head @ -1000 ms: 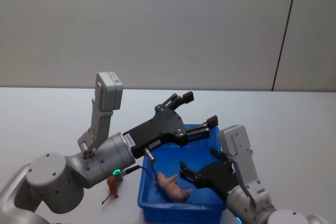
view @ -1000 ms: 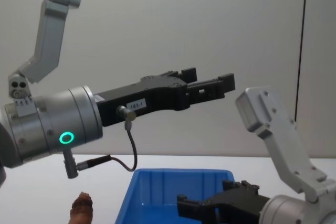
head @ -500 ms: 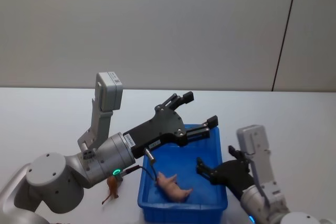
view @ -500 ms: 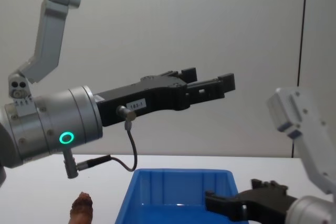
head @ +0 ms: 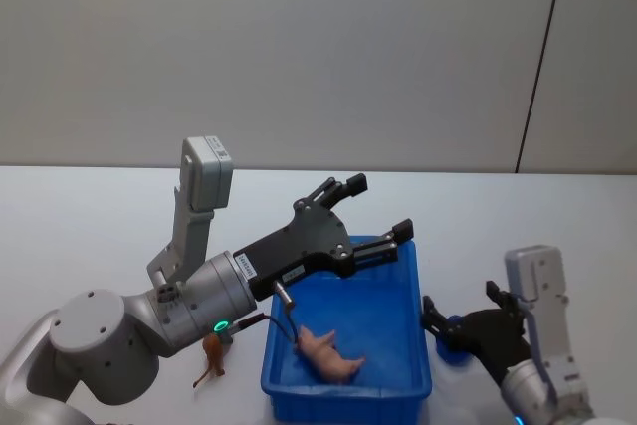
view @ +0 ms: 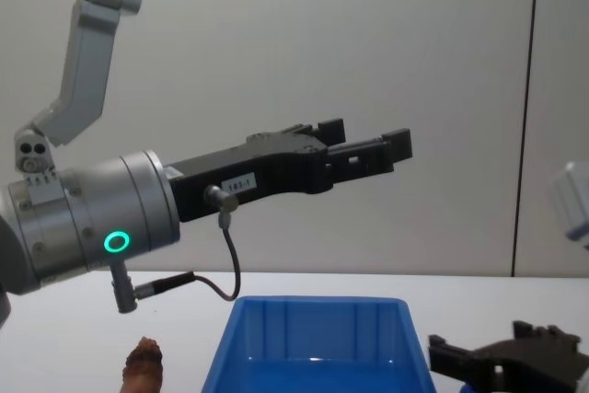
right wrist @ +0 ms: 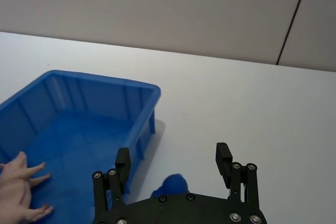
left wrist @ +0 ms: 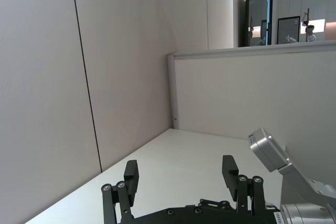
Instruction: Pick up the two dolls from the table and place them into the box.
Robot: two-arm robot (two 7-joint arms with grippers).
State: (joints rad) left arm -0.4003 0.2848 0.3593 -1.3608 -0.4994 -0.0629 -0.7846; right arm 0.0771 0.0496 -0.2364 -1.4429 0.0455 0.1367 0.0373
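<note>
Your right gripper (right wrist: 173, 153) gapes over the blue doll (right wrist: 170, 186). It looks light, so pinch its round top. Left gripper (head: 378, 206), fingers apart, hangs above the box (head: 343, 387).

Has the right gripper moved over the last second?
Yes. The right gripper, open, has swung right from above the bright blue plastic box to beyond its right wall, over the white table by a small dark-blue doll.

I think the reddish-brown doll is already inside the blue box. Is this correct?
No. The reddish-brown doll is on the table, outside the blue box, on its left side. The head view shows it.
</note>
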